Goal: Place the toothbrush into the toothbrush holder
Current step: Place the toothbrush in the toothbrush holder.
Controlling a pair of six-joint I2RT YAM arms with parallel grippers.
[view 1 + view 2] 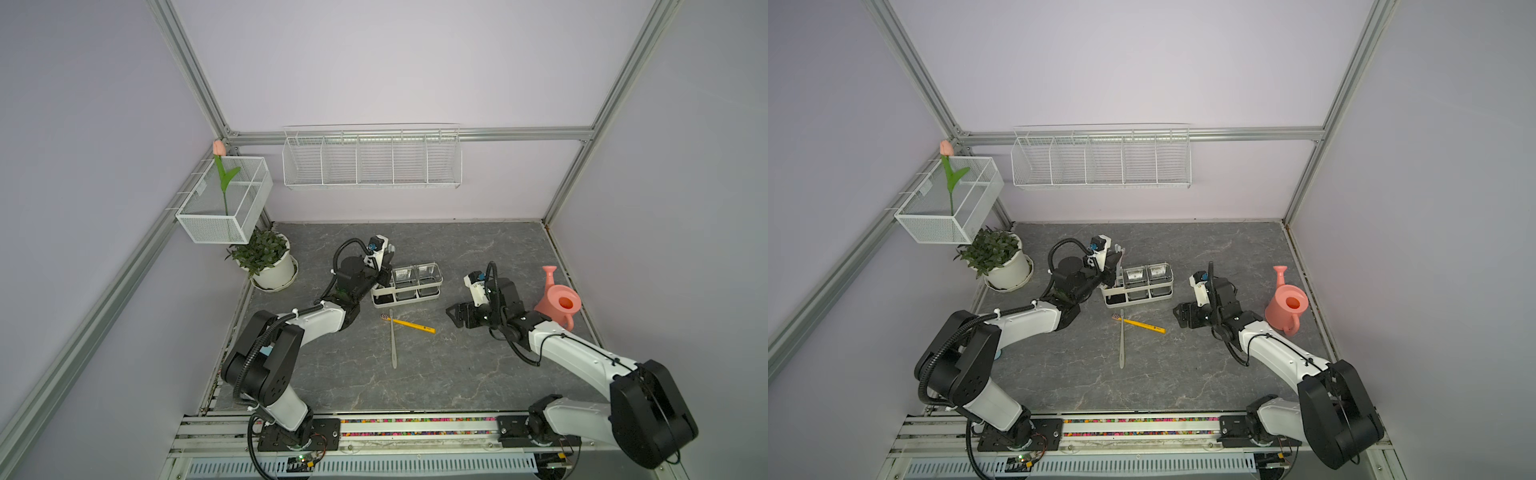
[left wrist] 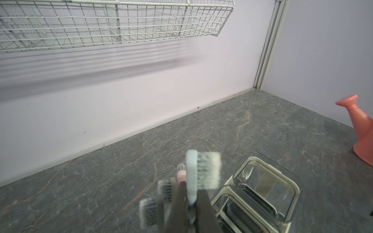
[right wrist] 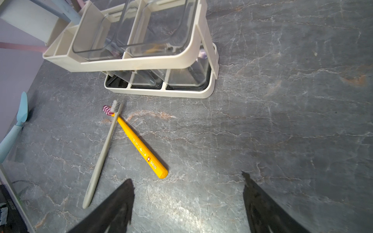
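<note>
A blue toothbrush (image 2: 191,171) is clamped in the left claw (image 2: 190,198) at the holder's (image 3: 141,64) cream end. The right claw (image 3: 186,177) is held wide open, empty.

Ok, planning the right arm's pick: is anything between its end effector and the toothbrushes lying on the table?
Nothing visible. Only bare grey marble tabletop lies between the open right end effector and the slim grey plastic toothbrush and yellow plastic toothbrush. The grey one lies across the yellow one's neck.

Lilac walls (image 1: 395,62), grey marbled tabletop (image 1: 436,382)
</note>
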